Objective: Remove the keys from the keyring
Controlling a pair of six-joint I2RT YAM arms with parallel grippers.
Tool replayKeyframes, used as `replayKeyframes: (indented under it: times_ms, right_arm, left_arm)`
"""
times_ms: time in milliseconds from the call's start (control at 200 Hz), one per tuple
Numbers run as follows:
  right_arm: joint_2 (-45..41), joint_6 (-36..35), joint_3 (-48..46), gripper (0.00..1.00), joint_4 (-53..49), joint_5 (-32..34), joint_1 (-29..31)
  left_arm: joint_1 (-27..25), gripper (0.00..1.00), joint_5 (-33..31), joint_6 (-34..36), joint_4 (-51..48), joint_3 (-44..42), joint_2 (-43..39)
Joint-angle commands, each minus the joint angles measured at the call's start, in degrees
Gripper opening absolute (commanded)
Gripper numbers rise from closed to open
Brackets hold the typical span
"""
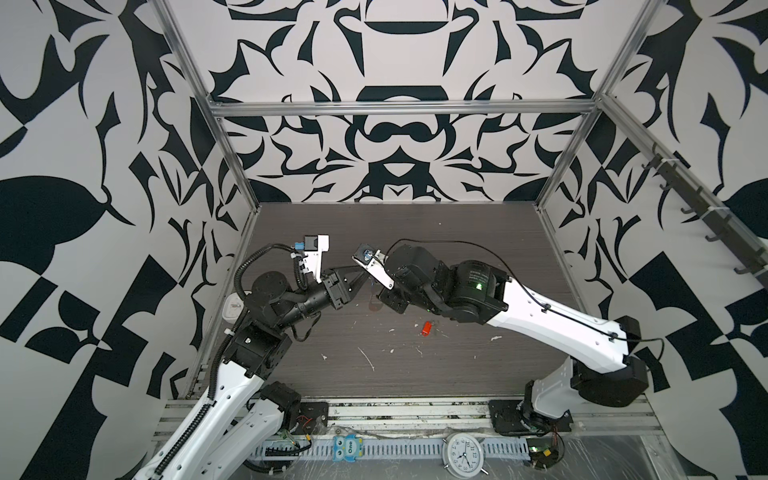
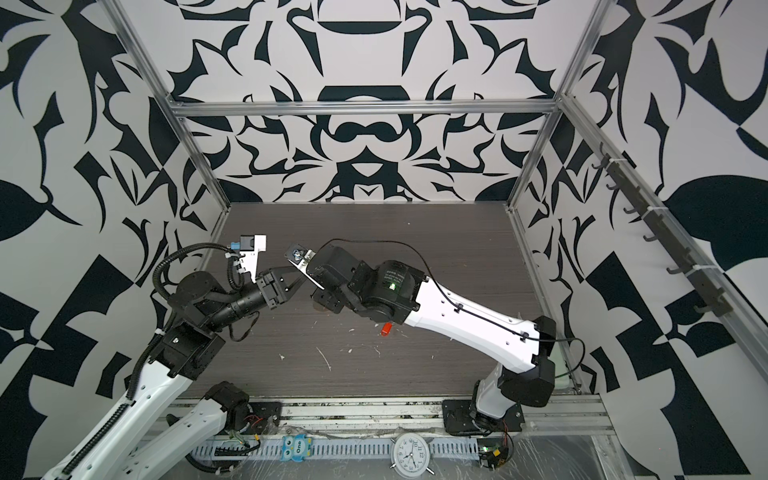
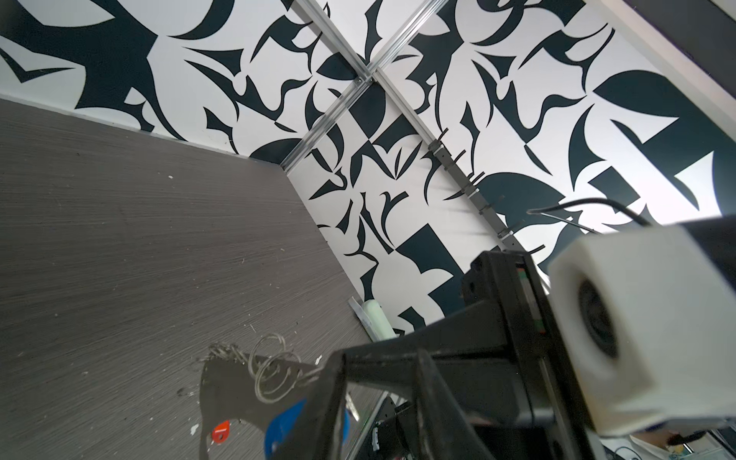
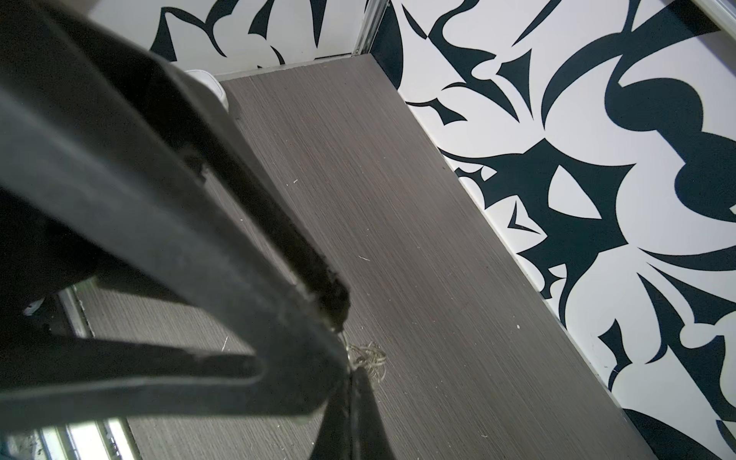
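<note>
Mid-scene: L gripper (image 1: 367, 279) opposite R gripper (image 4: 337, 323)

Red-orange oblong plastic-tagged key (image 1: 426, 328) laid on dark wood-grain table (image 1: 457, 249), just right of centre; round white alarm clock (image 1: 462, 454) set beyond near edge.
</note>
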Motion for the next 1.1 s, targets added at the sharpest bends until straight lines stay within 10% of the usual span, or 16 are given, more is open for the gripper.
replayKeyframes:
  times_ms: [0,385,1095]
  right_arm:
    - [-1.23,-0.60,0.17,0.00,3.52,1.39,0.19]
    - [-1.70,-0.68,-0.32,0.00,3.87,1.41,0.16]
    - [-1.57,-0.96,0.03,0.00,3.94,0.92,0.17]
  left_arm:
    - [-0.02,0.30,1.07,-0.11,-4.67,1.58,0.38]
    - [0.00,0.41,-4.61,2.12,-4.61,-0.67,-4.11]
    - [0.02,0.24,-2.51,1.87,-0.85,-3.41,-2.33]
